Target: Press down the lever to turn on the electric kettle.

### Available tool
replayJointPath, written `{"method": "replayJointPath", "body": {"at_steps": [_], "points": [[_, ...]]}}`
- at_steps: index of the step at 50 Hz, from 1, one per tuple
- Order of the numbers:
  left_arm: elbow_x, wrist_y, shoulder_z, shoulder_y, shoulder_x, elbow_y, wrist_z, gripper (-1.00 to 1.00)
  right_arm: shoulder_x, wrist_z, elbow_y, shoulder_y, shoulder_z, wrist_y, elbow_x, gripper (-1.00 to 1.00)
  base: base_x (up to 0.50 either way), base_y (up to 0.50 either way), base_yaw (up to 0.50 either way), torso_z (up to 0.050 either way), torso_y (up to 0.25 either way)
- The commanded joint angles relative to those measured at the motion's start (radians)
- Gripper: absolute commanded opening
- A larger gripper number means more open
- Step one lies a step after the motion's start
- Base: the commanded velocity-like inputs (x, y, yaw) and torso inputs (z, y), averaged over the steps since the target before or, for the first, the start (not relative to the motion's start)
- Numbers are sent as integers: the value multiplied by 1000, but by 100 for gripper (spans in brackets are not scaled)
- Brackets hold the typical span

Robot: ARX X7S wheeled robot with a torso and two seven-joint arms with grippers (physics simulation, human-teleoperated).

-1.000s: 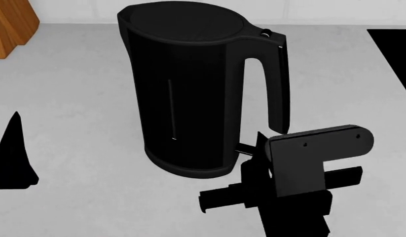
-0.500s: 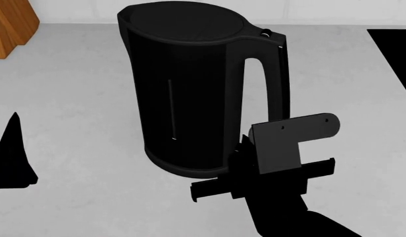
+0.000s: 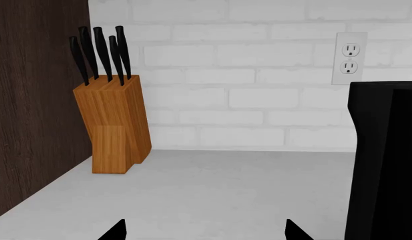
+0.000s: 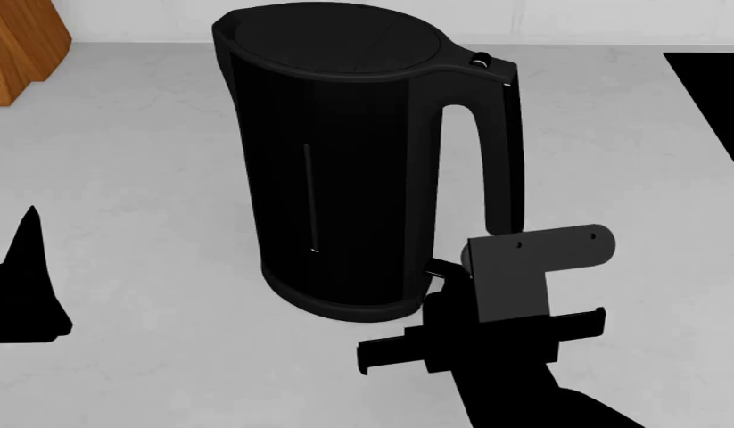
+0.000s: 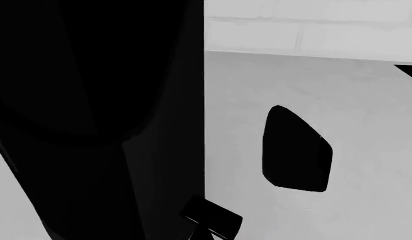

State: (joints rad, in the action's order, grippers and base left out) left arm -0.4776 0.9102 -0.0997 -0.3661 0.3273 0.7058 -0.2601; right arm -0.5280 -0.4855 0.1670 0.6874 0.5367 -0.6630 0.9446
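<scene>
Right gripper low beside the kettle's base, at the lever.

At the far left of the head view a wooden knife block (image 4: 20, 45) stands on the pale counter (image 4: 141, 160); below it the left gripper (image 4: 21, 290) shows only as a dark silhouette well apart from the kettle, and whether it is spread or closed cannot be told. The electric kettle (image 4: 342, 160) stands upright in the middle of the counter, lid on, gauge slit facing the camera, loop handle toward the right. The lever (image 4: 440, 267) sticks out from the base ring under the handle, its dark tip just visible. The right gripper (image 4: 452, 294) sits right at that tab, its mount plate above; its jaws are hidden, so their state cannot be told. A dark panel (image 4: 714, 98) lies at the far right.
</scene>
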Motion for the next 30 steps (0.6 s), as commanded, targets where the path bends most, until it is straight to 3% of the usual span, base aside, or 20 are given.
{"method": "replayJointPath", "body": {"at_steps": [1, 30], "points": [[-3, -3, 4, -2, 3, -1, -3, 100, 5, 20, -36, -5, 2, 1, 10, -100, 0, 0, 0, 0, 0], [-9, -14, 11, -4, 14, -14, -10, 100, 46, 48, -134, 39, 17, 52, -50, -100, 0, 0, 0, 0, 0]]}}
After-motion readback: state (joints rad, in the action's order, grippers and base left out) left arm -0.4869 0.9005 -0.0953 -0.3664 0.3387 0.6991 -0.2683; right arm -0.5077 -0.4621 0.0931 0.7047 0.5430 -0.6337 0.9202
